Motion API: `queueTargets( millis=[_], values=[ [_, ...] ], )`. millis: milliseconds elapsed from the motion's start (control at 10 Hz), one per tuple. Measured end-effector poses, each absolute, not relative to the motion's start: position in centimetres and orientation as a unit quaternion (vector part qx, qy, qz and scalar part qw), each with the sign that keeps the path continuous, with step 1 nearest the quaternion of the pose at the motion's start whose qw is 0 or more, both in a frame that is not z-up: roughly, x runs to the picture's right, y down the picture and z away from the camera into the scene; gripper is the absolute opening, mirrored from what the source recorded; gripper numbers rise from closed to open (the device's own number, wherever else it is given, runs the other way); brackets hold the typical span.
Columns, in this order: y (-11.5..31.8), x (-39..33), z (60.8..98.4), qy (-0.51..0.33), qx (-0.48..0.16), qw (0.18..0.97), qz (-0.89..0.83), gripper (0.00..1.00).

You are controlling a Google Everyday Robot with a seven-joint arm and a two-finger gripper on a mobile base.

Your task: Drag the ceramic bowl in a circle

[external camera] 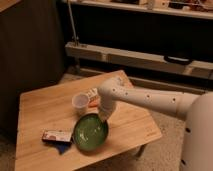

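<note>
Green glossy ceramic bowl [89, 134], pale rings inside; claw [104, 116] shut on rim.

Wide, shallow, round, glossy green ceramic bowl [89, 136], pale concentric rings inside. Tilted, far right rim raised, over the wooden bench [40, 107], close to the front edge and about midway along it. Met at the far right rim by the gripper [103, 118], lowered from above.

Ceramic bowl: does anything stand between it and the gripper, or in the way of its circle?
Nothing separates them: the gripper is at the ceramic bowl's far rim. A wider circle could meet the plastic cup just behind it or the flat packet beside it.
</note>
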State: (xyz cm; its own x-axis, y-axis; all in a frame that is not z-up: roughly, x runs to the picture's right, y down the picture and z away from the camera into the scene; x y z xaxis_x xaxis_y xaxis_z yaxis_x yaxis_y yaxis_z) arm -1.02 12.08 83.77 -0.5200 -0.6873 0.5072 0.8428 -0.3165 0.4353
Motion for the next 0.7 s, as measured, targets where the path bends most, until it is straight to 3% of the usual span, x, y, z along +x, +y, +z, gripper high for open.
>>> queueTargets(
  millis=[400, 700],
  values=[
    [8.0, 4.2, 86.9, -0.319, -0.147, 0.542, -0.763, 0.0],
    [7.7, 12.2, 86.9, -0.319, -0.162, 0.577, -0.734, 0.0]
  ],
)
